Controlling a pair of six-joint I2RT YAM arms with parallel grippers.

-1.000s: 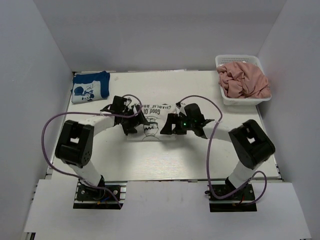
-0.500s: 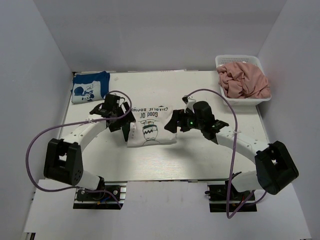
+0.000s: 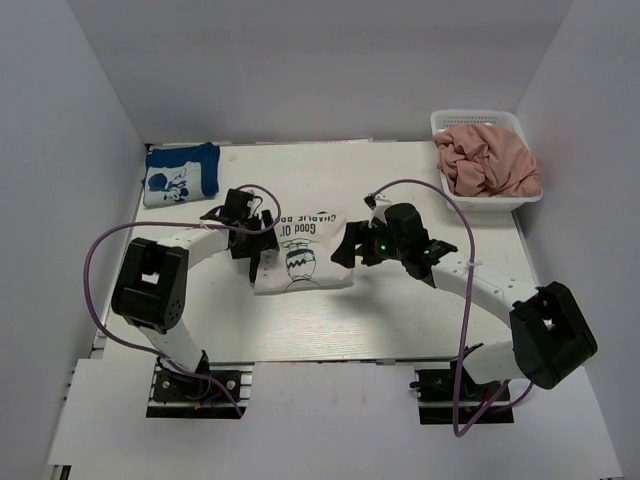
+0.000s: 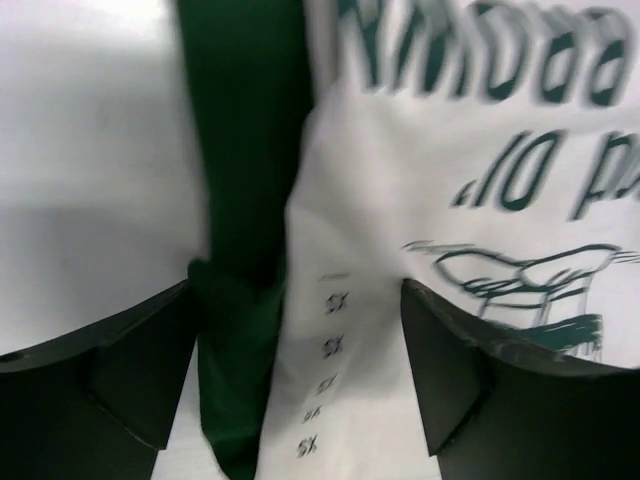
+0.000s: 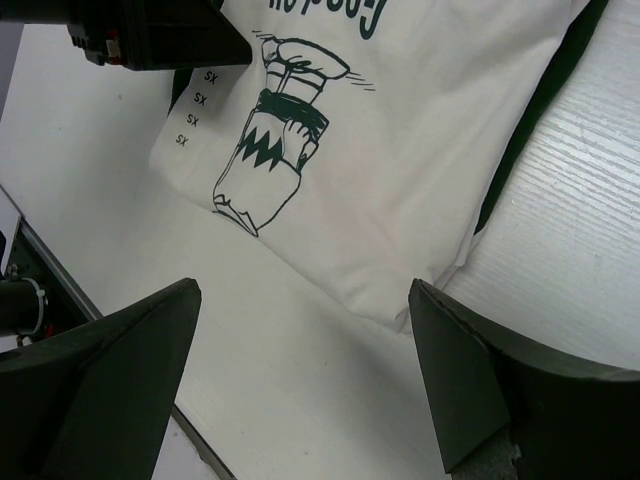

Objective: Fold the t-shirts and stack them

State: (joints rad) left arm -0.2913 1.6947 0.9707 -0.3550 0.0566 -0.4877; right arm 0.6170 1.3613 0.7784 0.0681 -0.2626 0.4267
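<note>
Seen from my remote station, the white t-shirt with dark green trim point(image 3: 300, 262) lies folded at the centre of the overhead frame on the white table point(image 3: 400, 320). Its green lettering and cartoon figure point(image 5: 275, 130) face up.

The left gripper point(image 4: 298, 300) hangs at the shirt's left edge with its fingers spread wide. A dark green sleeve point(image 4: 245, 150) runs between them, and nothing is pinched. I cannot tell whether the fingers touch the cloth.

The right gripper point(image 5: 305, 290) hovers at the shirt's right edge, also spread wide and holding nothing.

In the upper left of the overhead frame, a blue t-shirt with a white cartoon print point(image 3: 180, 175) sits folded. In the upper right, a dusty pink t-shirt point(image 3: 487, 160) lies crumpled inside a white mesh basket point(image 3: 475, 116).
</note>
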